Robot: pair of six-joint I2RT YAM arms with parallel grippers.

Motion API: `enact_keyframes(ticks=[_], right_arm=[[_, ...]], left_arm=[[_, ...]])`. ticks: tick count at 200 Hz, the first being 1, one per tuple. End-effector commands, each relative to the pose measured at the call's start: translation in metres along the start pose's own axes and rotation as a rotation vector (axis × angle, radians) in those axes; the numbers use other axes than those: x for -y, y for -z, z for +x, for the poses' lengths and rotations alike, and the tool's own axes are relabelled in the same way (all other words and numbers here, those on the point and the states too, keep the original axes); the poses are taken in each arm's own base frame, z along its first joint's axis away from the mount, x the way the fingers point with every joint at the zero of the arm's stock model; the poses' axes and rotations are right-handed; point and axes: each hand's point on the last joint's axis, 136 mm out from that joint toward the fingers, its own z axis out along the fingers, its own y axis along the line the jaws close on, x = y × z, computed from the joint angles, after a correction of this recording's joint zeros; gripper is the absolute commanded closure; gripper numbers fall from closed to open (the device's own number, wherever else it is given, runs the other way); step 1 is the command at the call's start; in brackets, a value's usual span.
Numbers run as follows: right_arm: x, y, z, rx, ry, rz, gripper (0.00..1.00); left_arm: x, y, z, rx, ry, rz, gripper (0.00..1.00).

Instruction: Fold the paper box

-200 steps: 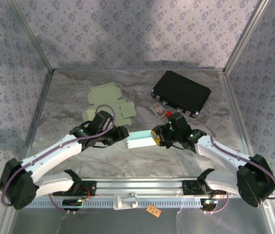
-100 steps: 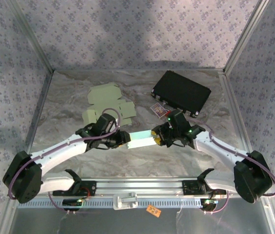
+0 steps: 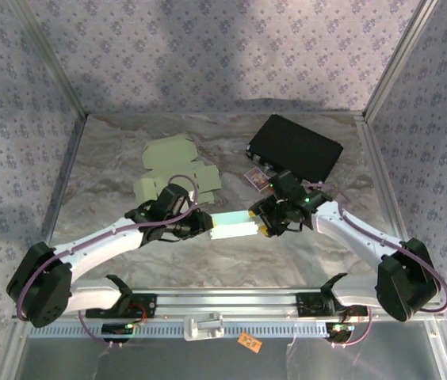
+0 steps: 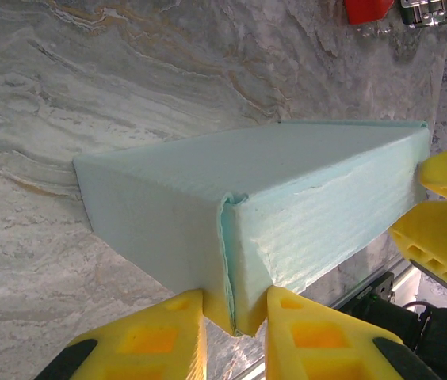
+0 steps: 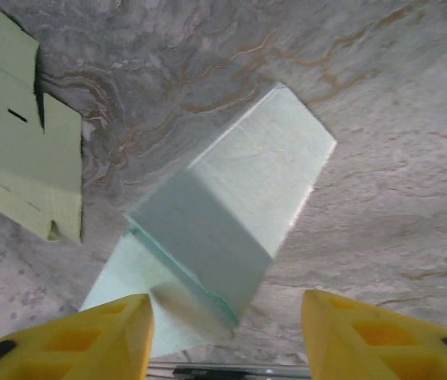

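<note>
Two arms meet at the paper box [image 3: 234,226], a pale mint carton lying on its side near the middle of the marbled table [image 3: 231,265]. The left gripper [image 4: 235,310] is nearly closed, its yellow fingers [image 4: 168,328] pinching the seamed corner edge at the box's left end. The right gripper [image 5: 225,307] stands wide apart at the opposite end, one finger on each side of the box and its loose end flap, clamping nothing. Flat pale green cardboard blanks [image 3: 172,162] lie behind the left arm, and a black case [image 3: 295,150] sits at the back right, well apart from the box
</note>
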Motion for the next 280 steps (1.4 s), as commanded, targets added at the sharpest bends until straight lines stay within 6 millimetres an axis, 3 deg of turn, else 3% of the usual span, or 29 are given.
enact_keyframes(ticks=[1, 39, 60, 93, 119, 137, 152, 180, 205, 236, 254, 280], right_arm=[[0.003, 0.021, -0.003, 0.067, 0.029, 0.042, 0.4], [-0.008, 0.033, 0.003, 0.127, -0.121, 0.003, 0.27], [-0.008, 0.024, 0.008, 0.117, -0.251, 0.016, 0.22], [-0.009, 0.016, 0.003, 0.13, -0.318, 0.028, 0.21], [0.017, 0.009, 0.001, 0.128, -0.387, 0.087, 0.21], [0.023, 0.003, -0.006, 0.132, -0.419, 0.049, 0.22], [0.03, 0.017, -0.017, 0.181, -0.397, 0.052, 0.22], [0.08, 0.046, -0.024, 0.24, -0.426, 0.136, 0.24], [0.102, 0.059, -0.034, 0.283, -0.453, 0.084, 0.28], [0.086, 0.075, -0.046, 0.341, -0.254, 0.06, 0.3], [0.075, 0.08, -0.052, 0.364, -0.084, 0.096, 0.3], [0.056, 0.072, -0.059, 0.309, 0.122, 0.142, 0.29]], left_arm=[[-0.043, -0.009, 0.019, -0.073, 0.038, -0.149, 0.79], [-0.027, -0.015, 0.019, -0.083, 0.004, -0.132, 0.8], [-0.018, -0.021, 0.021, -0.091, -0.021, -0.13, 0.81], [0.0, -0.034, 0.025, -0.113, -0.052, -0.094, 0.81], [0.016, -0.049, 0.032, -0.145, -0.101, -0.079, 0.82], [0.025, -0.059, 0.036, -0.173, -0.136, -0.074, 0.83], [0.036, -0.068, 0.041, -0.201, -0.169, -0.059, 0.83], [0.053, -0.09, 0.06, -0.3, -0.236, -0.039, 0.83], [0.063, -0.097, 0.073, -0.381, -0.292, -0.047, 0.81], [0.074, -0.065, 0.046, -0.253, -0.263, -0.071, 0.73], [0.059, -0.046, 0.018, -0.16, -0.135, -0.12, 0.61], [0.031, -0.04, -0.013, -0.125, 0.024, -0.165, 0.55]])
